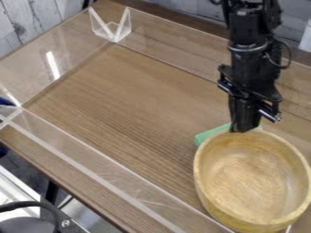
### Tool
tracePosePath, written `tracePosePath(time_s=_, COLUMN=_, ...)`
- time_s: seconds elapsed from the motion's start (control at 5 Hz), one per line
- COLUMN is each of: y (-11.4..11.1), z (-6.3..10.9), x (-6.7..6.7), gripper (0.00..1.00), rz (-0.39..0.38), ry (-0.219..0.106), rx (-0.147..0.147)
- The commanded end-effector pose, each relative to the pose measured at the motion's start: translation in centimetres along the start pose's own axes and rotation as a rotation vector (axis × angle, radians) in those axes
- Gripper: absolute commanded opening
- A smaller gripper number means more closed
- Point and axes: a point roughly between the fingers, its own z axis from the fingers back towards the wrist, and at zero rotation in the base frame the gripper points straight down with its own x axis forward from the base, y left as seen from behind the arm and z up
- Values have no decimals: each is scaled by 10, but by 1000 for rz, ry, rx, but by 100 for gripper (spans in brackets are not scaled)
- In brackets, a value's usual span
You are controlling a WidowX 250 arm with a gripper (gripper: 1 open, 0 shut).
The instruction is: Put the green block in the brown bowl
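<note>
The green block (210,137) lies flat on the wooden table, tucked against the far-left side of the brown bowl (202,171); its left part and a bit of its right end show, the rest is covered by the bowl's rim and by the gripper. The bowl stands upright at the front right with nothing inside it. My black gripper (246,124) points straight down, fingers pressed together, shut, with its tips right at the block's far end just above the bowl's rim. Whether the tips touch the block is not visible.
Low clear acrylic walls (73,146) fence the wooden tabletop (122,91) on its left and back sides. A small clear angled stand (109,25) sits at the back left corner. Beyond the front-left wall the table ends.
</note>
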Motion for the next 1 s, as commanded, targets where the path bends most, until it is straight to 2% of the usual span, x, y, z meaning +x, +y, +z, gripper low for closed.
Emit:
tracePosePath(time_s=0.0, y=10, z=1, x=6, gripper=0, rz=-23, ry=-42, rx=9)
tracePosePath(time_s=0.2, y=12, z=-1, x=9, gripper=0, rz=-27, ry=-17, rx=11)
tracePosePath(time_s=0.8, y=2, z=-9, x=17, gripper=0, rz=-161, ry=-24, rx=-89)
